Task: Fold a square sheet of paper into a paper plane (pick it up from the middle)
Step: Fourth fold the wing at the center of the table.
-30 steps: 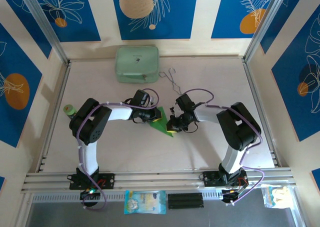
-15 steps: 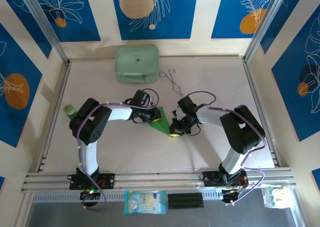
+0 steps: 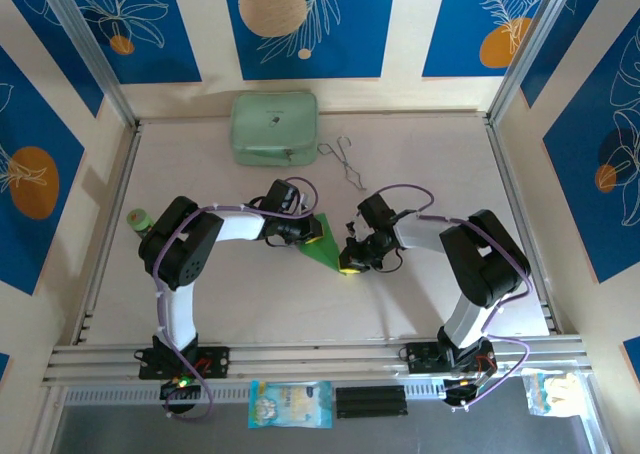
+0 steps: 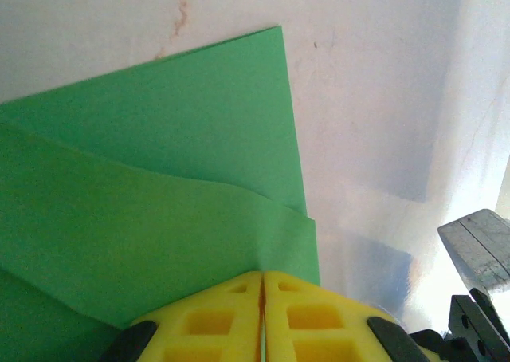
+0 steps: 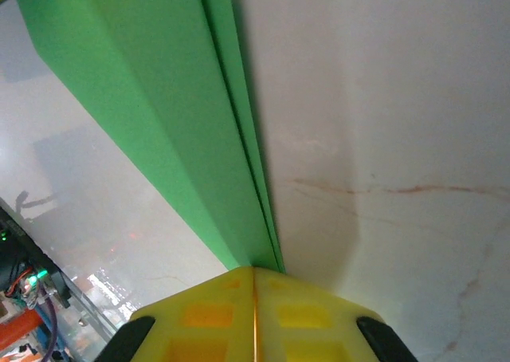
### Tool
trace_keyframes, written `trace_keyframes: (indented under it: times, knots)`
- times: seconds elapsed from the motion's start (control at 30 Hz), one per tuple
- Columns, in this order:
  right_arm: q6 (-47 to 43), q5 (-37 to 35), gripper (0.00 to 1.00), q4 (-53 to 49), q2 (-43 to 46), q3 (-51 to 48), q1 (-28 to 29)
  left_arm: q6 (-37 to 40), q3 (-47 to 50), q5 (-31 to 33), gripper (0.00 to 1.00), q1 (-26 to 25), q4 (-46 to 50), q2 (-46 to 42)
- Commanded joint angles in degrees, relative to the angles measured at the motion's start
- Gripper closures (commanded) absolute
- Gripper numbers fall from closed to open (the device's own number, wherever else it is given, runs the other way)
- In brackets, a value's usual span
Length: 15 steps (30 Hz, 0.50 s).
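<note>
Firmly, left end effector [image 3: 312, 236] and right end effector [image 3: 347, 264] both clamp the green paper plane [image 3: 325, 247].
Its broad layered end spreads ahead of the left one; its narrow tip meets the right.

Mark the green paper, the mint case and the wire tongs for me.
green paper [image 3: 324, 246]: top view, middle of the folded triangle.
mint case [image 3: 274, 127]: top view, centre of its lid.
wire tongs [image 3: 345, 161]: top view, midway along the wires.
</note>
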<state>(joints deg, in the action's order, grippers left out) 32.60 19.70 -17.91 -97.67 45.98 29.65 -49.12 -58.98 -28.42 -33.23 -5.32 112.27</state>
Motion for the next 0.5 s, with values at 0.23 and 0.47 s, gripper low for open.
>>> trace_keyframes:
  times: [0.23, 0.47]
  knots:
    - [3.0, -2.3, 0.92, -3.7, 3.1, -8.4, -0.4, 1.3, 1.2, 4.8, 0.89, 0.2, 6.4, 3.4]
    - [4.0, -2.2, 0.92, -1.6, 12.2, -6.9, 0.3, 1.4, 0.8, 4.3, 0.89, 0.2, 6.4, 3.4]
